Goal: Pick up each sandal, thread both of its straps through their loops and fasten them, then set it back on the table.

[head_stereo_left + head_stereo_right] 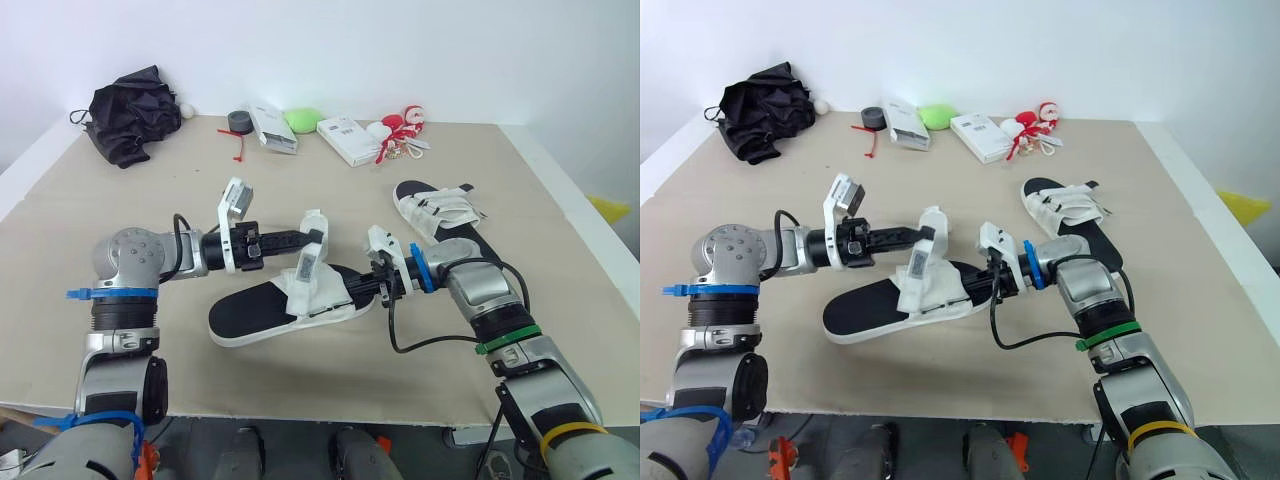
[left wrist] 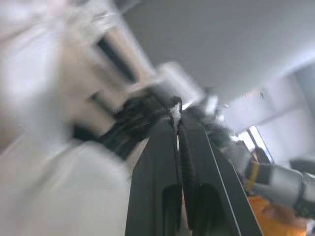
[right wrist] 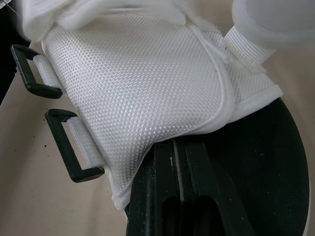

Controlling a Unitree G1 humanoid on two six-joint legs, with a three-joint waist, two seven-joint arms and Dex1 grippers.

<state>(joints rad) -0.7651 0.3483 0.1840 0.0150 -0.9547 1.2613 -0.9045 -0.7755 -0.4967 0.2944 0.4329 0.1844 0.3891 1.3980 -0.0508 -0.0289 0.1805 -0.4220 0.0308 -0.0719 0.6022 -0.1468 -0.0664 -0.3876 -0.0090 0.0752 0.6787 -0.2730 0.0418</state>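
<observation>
Left eye view, beige table (image 1: 545, 205), white wall (image 1: 400, 50) behind, sandal (image 1: 250, 312) mid-table

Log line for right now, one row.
left gripper: shut on strap, lifted | right gripper: shut on near sandal | loops: unthreaded | far sandal: on table

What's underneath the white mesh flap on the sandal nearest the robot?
Black footbed shows beside the mesh flap, and the right gripper's shut fingers reach under its edge. Their tips and the footbed beneath are covered.
</observation>
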